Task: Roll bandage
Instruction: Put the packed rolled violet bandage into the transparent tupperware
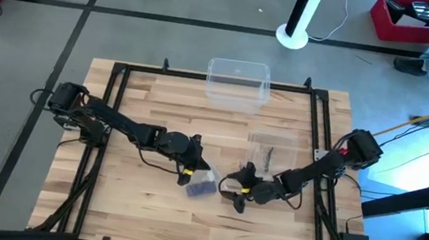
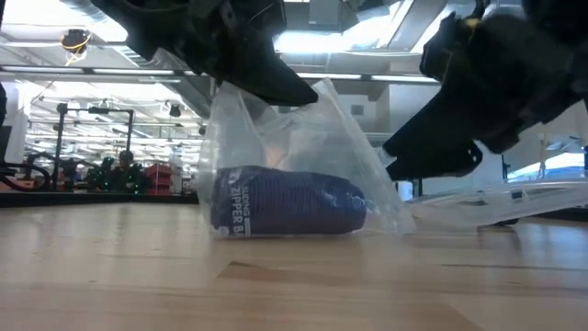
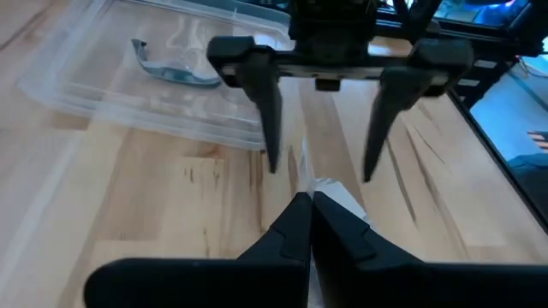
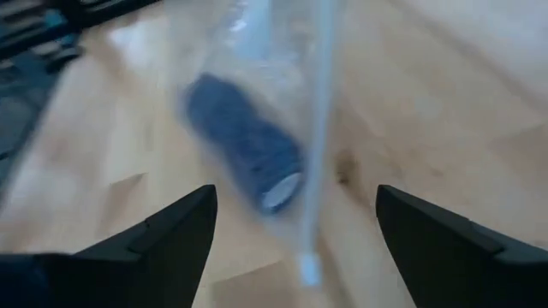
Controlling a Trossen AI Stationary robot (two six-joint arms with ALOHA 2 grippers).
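Bandage rolled, lying inside clear plastic bag on table. Bag top pinched by left gripper, jaws clamped together. Right gripper spread wide beside bag, nothing held. Risk: thin film slipped from pinch, roll dumped.

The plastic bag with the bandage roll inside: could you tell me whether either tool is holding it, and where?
The left tool pinches the bag at its top edge, bandage inside. The right tool is open, holding nothing.

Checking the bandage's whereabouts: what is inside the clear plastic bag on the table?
A dark blue-purple rolled bandage lies inside the clear plastic bag. Its far side is hidden.
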